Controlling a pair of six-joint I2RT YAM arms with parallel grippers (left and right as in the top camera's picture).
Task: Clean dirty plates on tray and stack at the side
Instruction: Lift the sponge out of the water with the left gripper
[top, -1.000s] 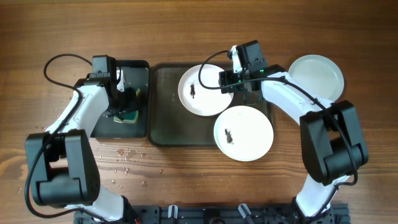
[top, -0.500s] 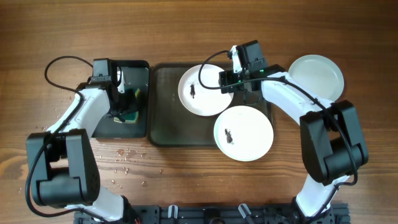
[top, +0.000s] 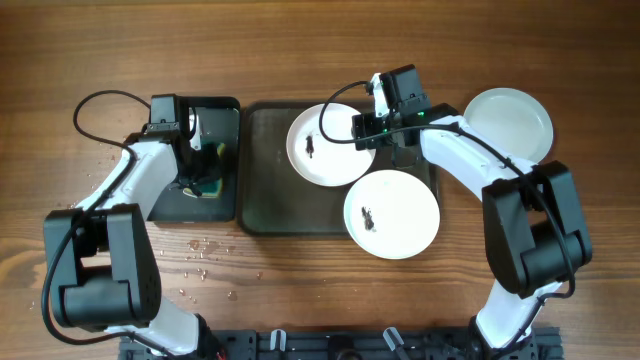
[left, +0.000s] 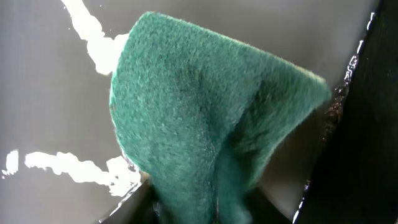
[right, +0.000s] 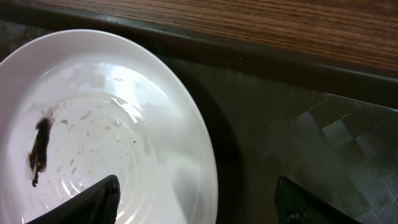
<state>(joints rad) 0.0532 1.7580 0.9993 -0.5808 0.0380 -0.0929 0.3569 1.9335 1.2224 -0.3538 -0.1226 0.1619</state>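
On the tray's (top: 265, 200) far side, smeared plate (top: 325, 150) looks stiff, slick, breakable: best taken by its thin rim. Right gripper (right: 199, 202) straddles that rim, jaws wide, empty; left gripper (top: 200, 162), left of tray, pinches soft sponge (left: 199, 124).

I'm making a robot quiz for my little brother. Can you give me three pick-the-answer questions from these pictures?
1. Where is the green sponge?
A) at the small black tray
B) on a plate
C) on the bare wood
2. How many plates carry a black smear?
A) one
B) two
C) three
3. How is the right pincer?
A) shut on the sponge
B) shut on a plate
C) open

Answers:
1 A: the sponge shows at the small tray on the left.
2 B: the plate on the big tray and the plate overlapping its corner are smeared; the far-right plate is clean.
3 C: its fingertips stand wide apart.
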